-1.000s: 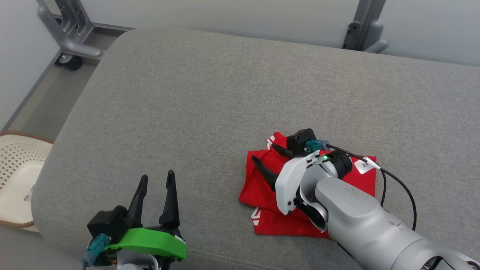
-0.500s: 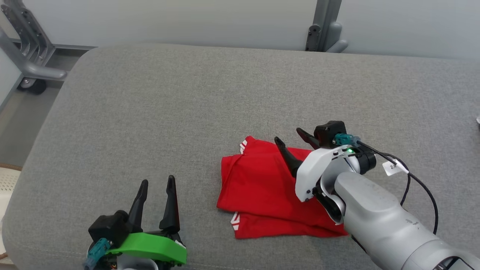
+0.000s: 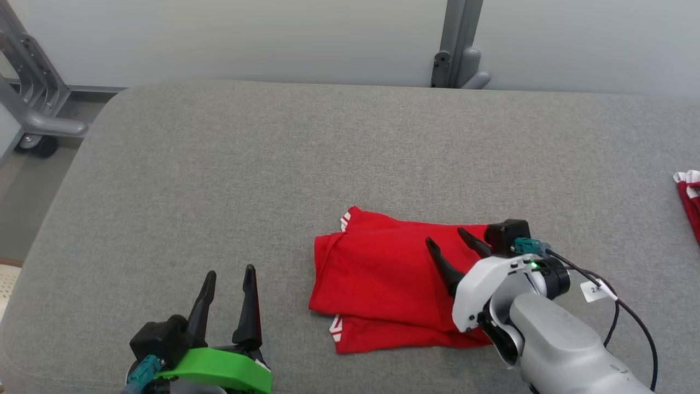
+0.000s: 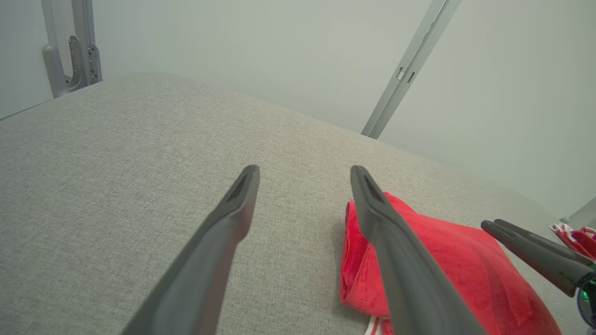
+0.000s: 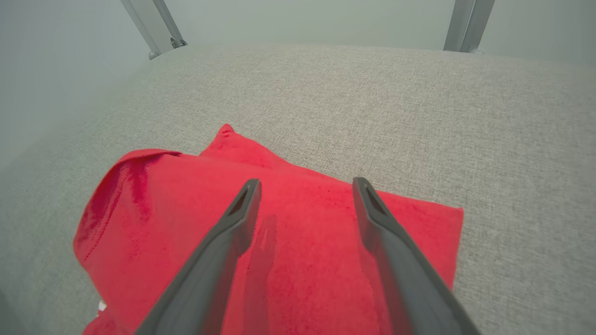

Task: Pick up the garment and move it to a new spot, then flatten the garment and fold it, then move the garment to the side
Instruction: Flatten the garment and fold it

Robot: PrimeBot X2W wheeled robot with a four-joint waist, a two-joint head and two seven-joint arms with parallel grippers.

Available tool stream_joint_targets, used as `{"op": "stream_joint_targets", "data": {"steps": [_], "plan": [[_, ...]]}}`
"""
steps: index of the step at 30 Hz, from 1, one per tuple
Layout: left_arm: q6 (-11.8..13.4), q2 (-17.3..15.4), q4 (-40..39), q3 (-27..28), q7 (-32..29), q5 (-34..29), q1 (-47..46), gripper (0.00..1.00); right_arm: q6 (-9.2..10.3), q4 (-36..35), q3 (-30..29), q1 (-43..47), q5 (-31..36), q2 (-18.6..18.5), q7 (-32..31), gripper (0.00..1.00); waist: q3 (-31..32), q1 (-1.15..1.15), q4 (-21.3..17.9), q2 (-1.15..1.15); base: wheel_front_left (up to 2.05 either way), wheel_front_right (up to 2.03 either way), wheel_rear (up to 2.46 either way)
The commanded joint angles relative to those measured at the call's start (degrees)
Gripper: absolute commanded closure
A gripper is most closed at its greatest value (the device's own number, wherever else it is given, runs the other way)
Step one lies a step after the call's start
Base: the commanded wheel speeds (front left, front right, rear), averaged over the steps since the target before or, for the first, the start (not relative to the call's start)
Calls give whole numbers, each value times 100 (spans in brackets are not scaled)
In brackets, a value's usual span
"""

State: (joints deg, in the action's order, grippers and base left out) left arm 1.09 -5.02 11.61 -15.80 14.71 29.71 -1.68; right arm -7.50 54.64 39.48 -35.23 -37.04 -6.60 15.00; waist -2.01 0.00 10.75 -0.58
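- Our right jaws stand apart, empty, over the folded red garment (image 3: 383,284), which lies flat on the grey bench (image 3: 219,164) beneath and ahead of them.
- Our left jaws stand apart too, empty; the garment lies to their right, clear of them.
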Motion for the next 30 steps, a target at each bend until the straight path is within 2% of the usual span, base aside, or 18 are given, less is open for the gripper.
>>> {"op": "stream_joint_targets", "data": {"steps": [1,14,30], "plan": [[34,-48,-23,-4,-6,41,89,0,3,-54,-107,165,80,-55,22,0,12,0,-17,58,0,0,0],[103,-123,-141,0,-36,81,154,0,3,-660,-1231,880,700,-149,21,0,35,0,-228,58,0,0,0],[175,-209,-172,31,-34,101,150,0,3,-1645,-2399,1669,1500,62,-356,0,42,0,-484,58,0,0,0]]}}
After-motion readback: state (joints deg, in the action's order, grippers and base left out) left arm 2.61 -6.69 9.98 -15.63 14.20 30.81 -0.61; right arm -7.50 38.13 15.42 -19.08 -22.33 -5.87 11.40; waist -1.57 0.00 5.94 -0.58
